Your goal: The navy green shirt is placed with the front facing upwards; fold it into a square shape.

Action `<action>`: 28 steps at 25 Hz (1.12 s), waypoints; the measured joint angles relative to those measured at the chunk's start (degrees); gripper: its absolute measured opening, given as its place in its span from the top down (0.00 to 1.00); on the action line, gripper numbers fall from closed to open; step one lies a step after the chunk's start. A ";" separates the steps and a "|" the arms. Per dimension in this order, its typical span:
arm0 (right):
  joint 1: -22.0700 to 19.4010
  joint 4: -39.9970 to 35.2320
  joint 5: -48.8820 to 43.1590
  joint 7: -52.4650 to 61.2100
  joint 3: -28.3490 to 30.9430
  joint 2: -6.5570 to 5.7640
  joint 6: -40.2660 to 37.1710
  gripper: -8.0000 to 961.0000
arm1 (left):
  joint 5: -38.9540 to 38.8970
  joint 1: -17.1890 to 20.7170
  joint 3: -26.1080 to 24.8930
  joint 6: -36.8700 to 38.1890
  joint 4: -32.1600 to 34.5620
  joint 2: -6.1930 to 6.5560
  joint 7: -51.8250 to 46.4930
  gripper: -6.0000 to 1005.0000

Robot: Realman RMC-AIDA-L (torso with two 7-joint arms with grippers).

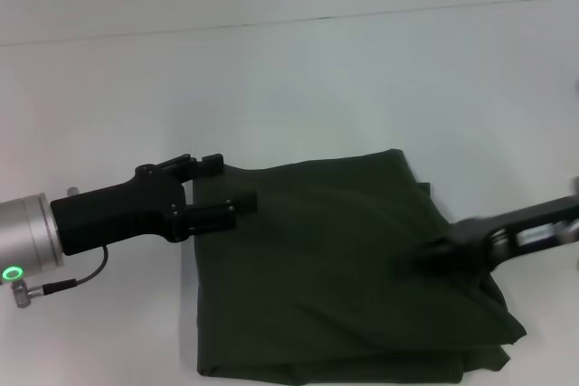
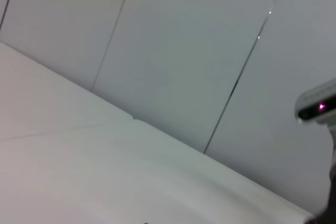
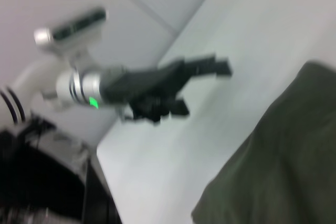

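We see the white table filling most of the head view, with the navy green shirt folded into a rough block in the lower centre-right, plain green side up, edges uneven at the bottom.

Left gripper reaches in horizontally from the left edge and sits at the shirt's upper-left corner, fingers spread apart with nothing between them. Whether it touches the cloth we can't tell.

Right gripper comes in from the right edge, low over the shirt's right side; blurred, so we can't tell its finger state.

Right wrist view adds the left gripper side-on, open, clear above the table, shirt in the lower right.

Left wrist view shows table and wall panels, with part of the right arm at the right edge.
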 joint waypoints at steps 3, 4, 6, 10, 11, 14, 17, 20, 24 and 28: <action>1.56 0.12 -0.01 0.38 -6.22 2.09 1.93 0.91 | -0.21 0.02 -0.37 0.11 0.14 0.00 -0.02 0.10; 1.82 0.12 0.00 0.60 -7.79 2.48 2.42 0.91 | -0.29 0.01 -0.40 0.13 0.16 0.00 -0.02 0.10; 2.08 0.17 0.00 1.09 -9.79 2.99 3.49 0.91 | -0.54 -0.02 -0.42 0.13 0.18 0.00 0.00 0.10; 2.22 1.23 -0.01 2.23 -13.10 3.29 6.60 0.91 | -0.68 -0.02 -0.43 -0.16 0.21 0.00 0.08 0.10; 2.21 1.56 -0.03 2.55 -13.98 3.30 7.48 0.91 | -0.69 -0.02 -0.44 -0.25 0.22 0.00 0.10 0.10; 1.97 2.60 -0.05 3.03 -16.21 3.09 10.73 0.91 | -0.72 -0.02 -0.41 -0.46 0.23 0.00 0.19 0.10; 2.08 4.42 -0.09 3.06 -17.69 2.68 13.37 0.91 | -0.73 -0.02 -0.34 -0.59 0.23 0.00 0.25 0.10; 2.21 4.91 -0.13 2.59 -18.32 2.55 13.41 0.91 | -0.73 -0.02 -0.41 -0.66 0.23 0.00 0.27 0.10; 2.21 3.59 0.42 0.75 -17.15 2.39 9.40 0.91 | -0.73 -0.02 -0.43 -0.70 0.23 0.00 0.28 0.10; 2.30 1.42 1.04 -0.03 -15.02 2.32 6.28 0.91 | -0.73 -0.15 -0.45 -0.75 0.24 0.00 0.30 0.10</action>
